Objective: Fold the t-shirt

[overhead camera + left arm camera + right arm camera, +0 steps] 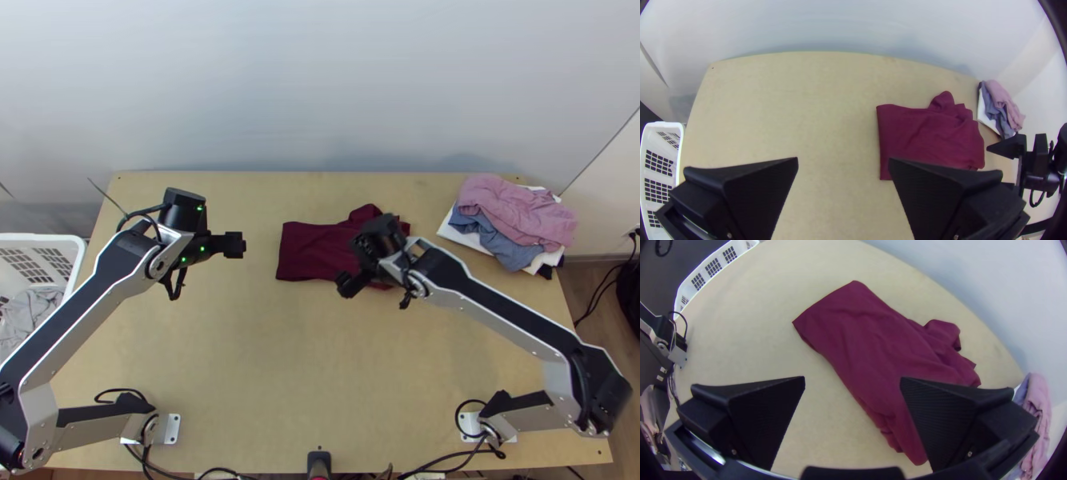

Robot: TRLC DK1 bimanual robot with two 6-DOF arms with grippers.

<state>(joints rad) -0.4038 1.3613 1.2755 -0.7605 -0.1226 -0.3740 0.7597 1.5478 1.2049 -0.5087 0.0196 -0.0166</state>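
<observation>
Wooden table [240,360], pale wall [320,88] beyond.
Top view: t-shirt [308,252], loosely folded, far middle; left gripper [206,247] left, right gripper [366,268] above it. Left wrist view: fingers wide apart, empty; basket [660,155] left. Right wrist view: fingers widely parted, empty.

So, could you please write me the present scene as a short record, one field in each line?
shirt: dark red, on the table, rumpled toward its right end
left hand: open, left of the shirt
right hand: open, by the shirt's near edge in the top view
held: nothing
clothes pile: pink, blue and white, far right
basket: white, left of the table, grey cloth inside
</observation>
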